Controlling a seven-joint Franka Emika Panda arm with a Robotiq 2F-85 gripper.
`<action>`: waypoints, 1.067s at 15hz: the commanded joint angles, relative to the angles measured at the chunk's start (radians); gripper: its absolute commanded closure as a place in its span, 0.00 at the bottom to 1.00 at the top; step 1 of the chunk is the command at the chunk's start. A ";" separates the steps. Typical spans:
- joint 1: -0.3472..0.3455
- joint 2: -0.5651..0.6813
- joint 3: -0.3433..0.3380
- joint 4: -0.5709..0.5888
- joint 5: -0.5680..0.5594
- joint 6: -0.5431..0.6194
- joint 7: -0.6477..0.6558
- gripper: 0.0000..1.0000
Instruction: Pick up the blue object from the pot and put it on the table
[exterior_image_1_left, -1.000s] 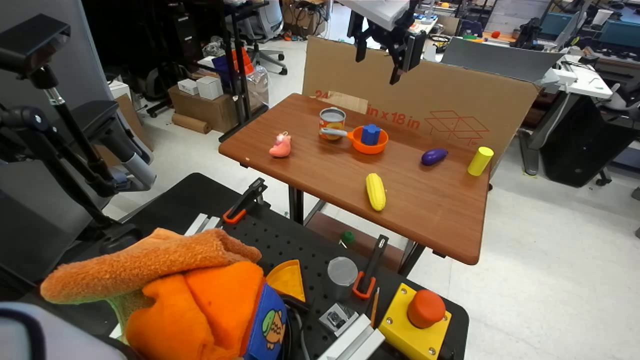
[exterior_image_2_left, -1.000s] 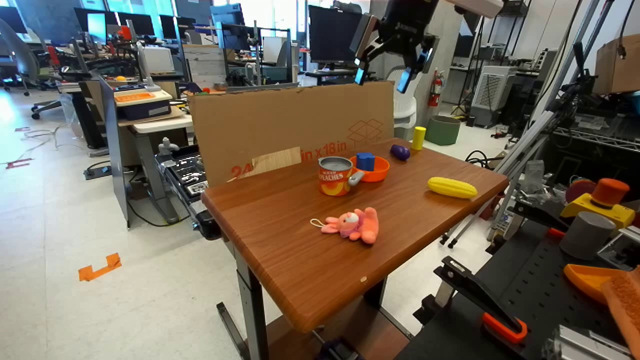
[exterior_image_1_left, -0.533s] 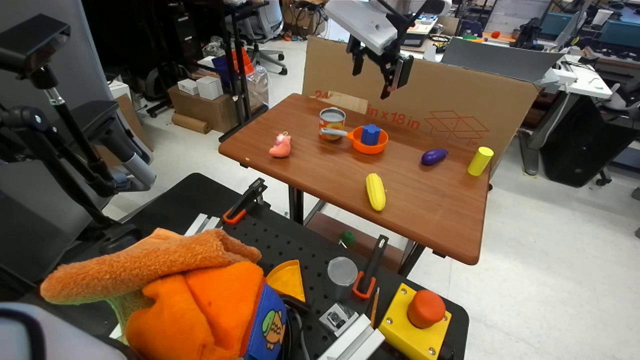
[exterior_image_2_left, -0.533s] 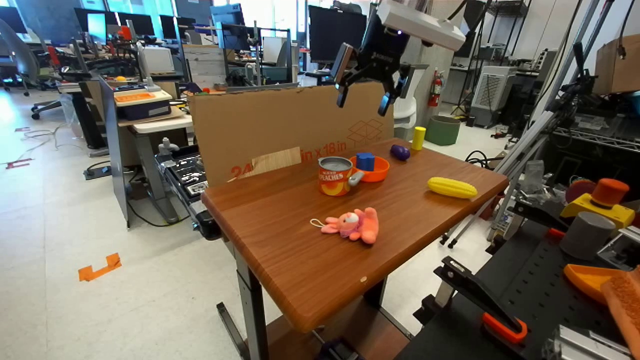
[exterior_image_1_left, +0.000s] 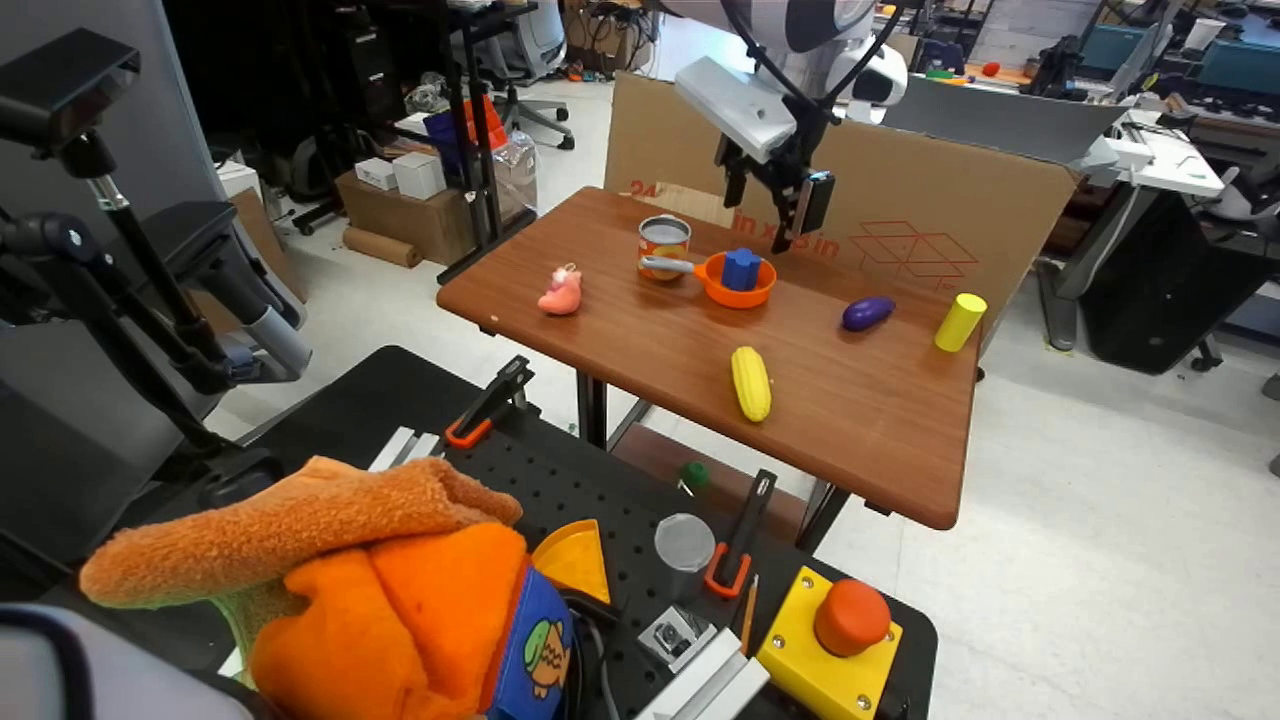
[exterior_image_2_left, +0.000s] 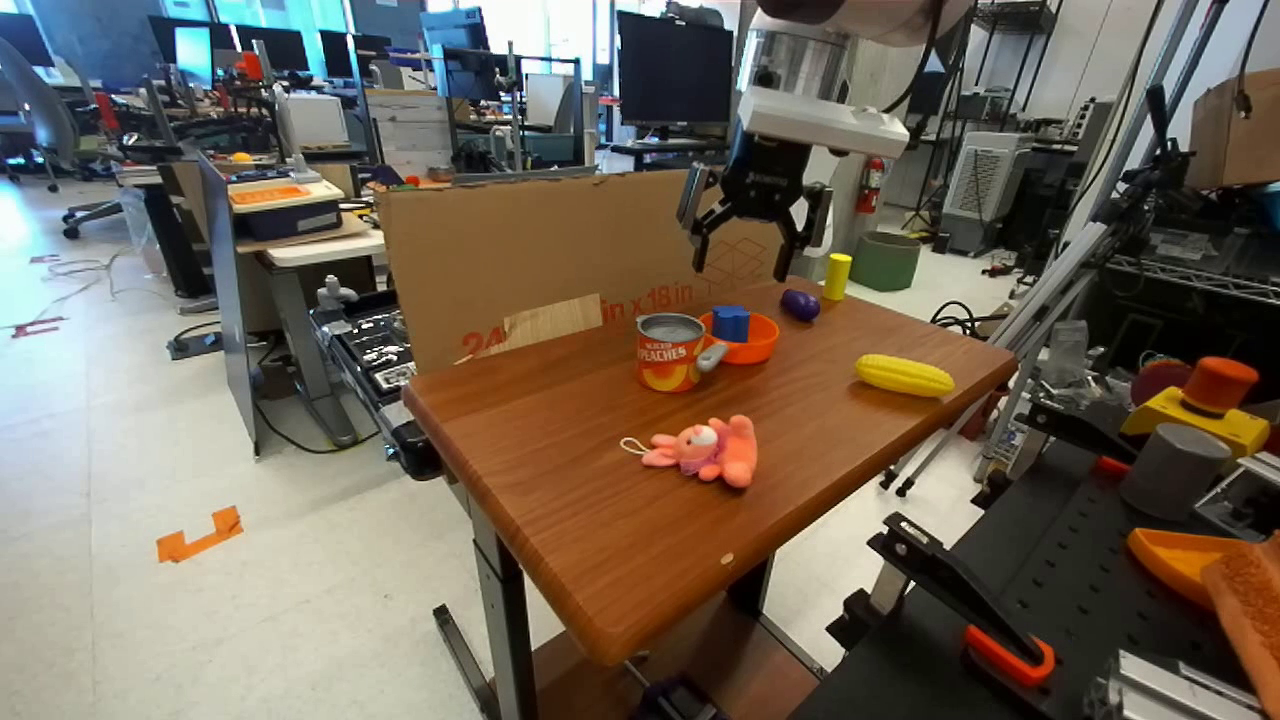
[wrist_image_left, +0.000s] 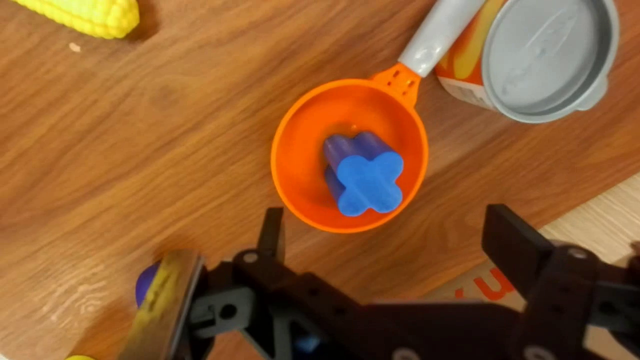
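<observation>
Blue block (wrist_image_left: 370, 182) standing in the orange pot (wrist_image_left: 300, 160), pincer (exterior_image_2_left: 739, 274) hanging higher.
The pincer's jaws are spread wide, holding nothing. In an exterior view the peach can (exterior_image_1_left: 662, 236) stands at the pot's left on the tabletop (exterior_image_1_left: 850, 420), the purple eggplant (exterior_image_1_left: 868, 313) to the right, the yellow corn (exterior_image_1_left: 751, 385) nearer.

Peach can (exterior_image_2_left: 666, 365), corn (exterior_image_2_left: 904, 376), eggplant (exterior_image_2_left: 800, 305)

Arm (exterior_image_2_left: 900, 20) hangs in from above, both exterior views; wrist (exterior_image_2_left: 795, 62) pitched down. End effector (exterior_image_2_left: 741, 266) midair, aimed downward, black fingers (exterior_image_2_left: 786, 257) well apart.
</observation>
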 joint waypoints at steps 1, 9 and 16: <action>0.030 0.042 -0.023 0.053 -0.026 -0.078 0.049 0.00; 0.065 0.101 -0.039 0.107 -0.066 -0.103 0.096 0.00; 0.073 0.136 -0.052 0.146 -0.077 -0.098 0.106 0.42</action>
